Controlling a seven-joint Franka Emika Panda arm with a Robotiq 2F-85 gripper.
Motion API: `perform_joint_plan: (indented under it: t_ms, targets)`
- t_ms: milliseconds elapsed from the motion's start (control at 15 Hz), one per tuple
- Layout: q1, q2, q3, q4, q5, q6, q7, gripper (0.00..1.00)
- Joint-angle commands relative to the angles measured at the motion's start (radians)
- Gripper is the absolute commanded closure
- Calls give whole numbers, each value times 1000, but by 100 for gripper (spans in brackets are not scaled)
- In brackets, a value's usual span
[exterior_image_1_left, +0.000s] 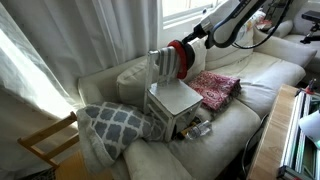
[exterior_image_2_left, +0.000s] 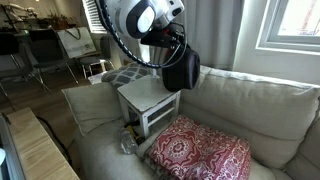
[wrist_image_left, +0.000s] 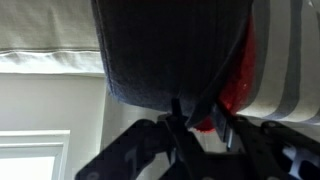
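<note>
Panda arm reaching over a cream sofa (exterior_image_1_left: 255, 72). Gripper (wrist_image_left: 196, 122): in the wrist view its dark fingers (wrist_image_left: 150, 142) are partly open and closing around the edge of the cloth bundle (wrist_image_left: 175, 50), not yet clamped on it; the bundle fills the upper part of that view, with a dark panel in the middle and a red part to its right; the grey-and-white stripes at the right edge are a chair's backrest. In an exterior view the cloth bundle (exterior_image_1_left: 170, 62) shows its dark and red sides; in an exterior view the cloth bundle (exterior_image_2_left: 181, 70) shows only its dark side. In both exterior views it hangs on the backrest of the small white chair, at the gripper; whether its lowest edge touches the chair's seat cannot be told. The small white chair stands on the sofa seat. A grey lattice cushion (exterior_image_1_left: 115, 122) lies against the chair's left side. A red patterned cushion (exterior_image_1_left: 215, 88) lies flat on the seat just to the chair's right. A clear plastic bottle lies by the foot of the chair. A pale curtain (exterior_image_1_left: 60, 40) hangs on the far left, behind the sofa. A wooden chair (exterior_image_1_left: 45, 140) stands at the near left.
</note>
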Motion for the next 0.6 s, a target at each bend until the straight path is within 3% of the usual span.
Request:
perform_joint_plan:
  t_ms: [0, 133, 533]
  targets:
    - [-31, -3, 31, 5, -9, -48, 25, 93]
    - [-41, -2, 43, 5, -10, -55, 30, 100]
    - [-76, -12, 73, 4, -7, -60, 36, 99]
